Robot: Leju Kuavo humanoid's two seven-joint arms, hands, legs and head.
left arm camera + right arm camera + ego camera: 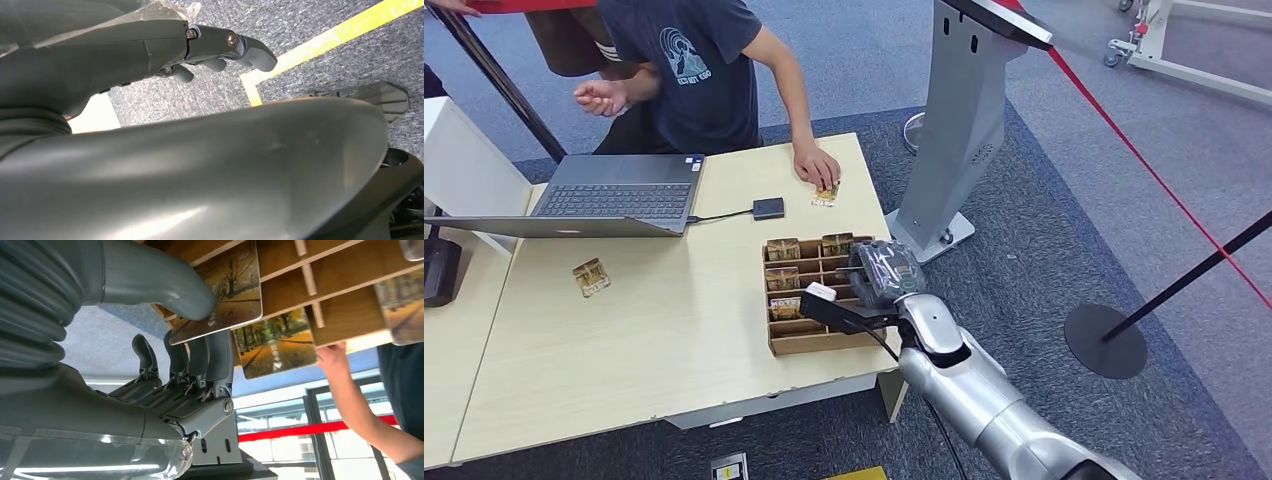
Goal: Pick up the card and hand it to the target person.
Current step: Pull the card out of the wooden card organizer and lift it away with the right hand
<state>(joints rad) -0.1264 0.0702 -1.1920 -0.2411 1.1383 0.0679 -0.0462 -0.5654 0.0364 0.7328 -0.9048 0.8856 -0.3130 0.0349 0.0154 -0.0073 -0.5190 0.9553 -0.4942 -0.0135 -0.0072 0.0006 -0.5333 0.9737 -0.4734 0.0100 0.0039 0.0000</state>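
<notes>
My right hand (pixel 884 272) is at the right side of the wooden card rack (pixel 809 340) on the table. In the right wrist view the hand (pixel 190 365) pinches a card (pixel 225 295) with an autumn-tree picture between its thumb and fingers (pixel 210 355), at a slot of the rack (pixel 340 315). Another card (pixel 275 342) sits in the slot beside it. A person (pixel 694 70) sits behind the table, one hand (pixel 816 168) resting on a card (pixel 826 195) lying there. My left hand (pixel 220 50) hangs over the carpet and holds nothing.
A loose card (pixel 591 277) lies on the table's (pixel 674 350) left part. An open laptop (pixel 614 195) and a small black box (pixel 769 208) sit at the back. A grey kiosk stand (pixel 964 110) and a red rope barrier (pixel 1144 160) stand to the right.
</notes>
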